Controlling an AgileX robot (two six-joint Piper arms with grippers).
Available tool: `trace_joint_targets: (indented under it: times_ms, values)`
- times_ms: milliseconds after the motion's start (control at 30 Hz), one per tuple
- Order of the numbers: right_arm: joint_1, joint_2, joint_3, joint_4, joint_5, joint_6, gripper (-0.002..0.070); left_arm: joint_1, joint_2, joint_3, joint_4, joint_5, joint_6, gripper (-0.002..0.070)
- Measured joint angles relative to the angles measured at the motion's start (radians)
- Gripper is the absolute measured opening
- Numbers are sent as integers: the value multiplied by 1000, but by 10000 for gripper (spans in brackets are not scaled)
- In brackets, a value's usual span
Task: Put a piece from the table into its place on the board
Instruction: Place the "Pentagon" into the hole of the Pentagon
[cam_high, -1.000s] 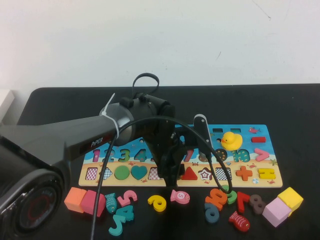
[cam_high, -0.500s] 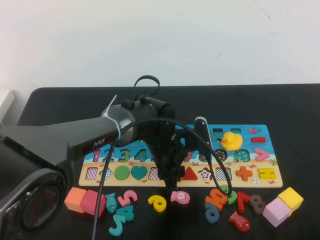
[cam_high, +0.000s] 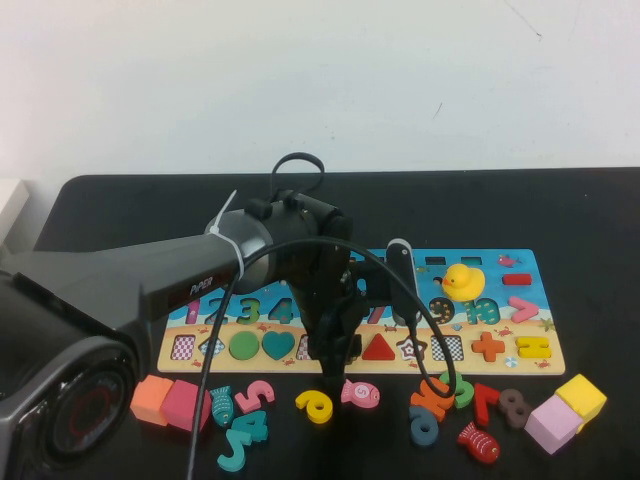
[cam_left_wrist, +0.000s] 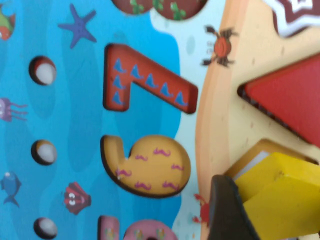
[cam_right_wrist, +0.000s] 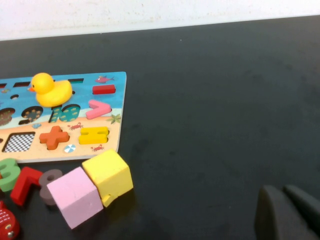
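The puzzle board (cam_high: 520, 300) lies on the black table, with a red triangle (cam_high: 378, 348) seated in its front row. My left gripper (cam_high: 333, 356) hangs over that row just left of the triangle. In the left wrist view the left gripper (cam_left_wrist: 270, 215) is shut on a yellow square piece (cam_left_wrist: 285, 195), which sits tilted over a square recess (cam_left_wrist: 252, 157) beside the red triangle (cam_left_wrist: 295, 95). One dark finger (cam_left_wrist: 230, 210) shows against the piece. My right gripper (cam_right_wrist: 287, 215) is shut and empty over bare table, right of the board (cam_right_wrist: 107, 145).
Loose numbers and fish lie in front of the board, among them a yellow 6 (cam_high: 315, 405) and a pink fish (cam_high: 360, 393). A rubber duck (cam_high: 462, 281) sits on the board. Yellow (cam_high: 581, 397) and pink (cam_high: 552, 424) cubes lie front right, an orange cube (cam_high: 151, 398) front left.
My left gripper has moved down and slightly toward the board's front edge, bringing the yellow piece closer to the recess. The loose pieces have not moved.
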Motion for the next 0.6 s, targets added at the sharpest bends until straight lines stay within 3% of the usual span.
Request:
trace_joint_targets:
  times_ms: [467, 600]
  values:
    - [0, 0, 0, 0, 0, 0, 19, 0, -19, 0, 22, 12, -2, 325]
    - [0, 0, 0, 0, 0, 0, 19, 0, -19, 0, 13, 12, -2, 357]
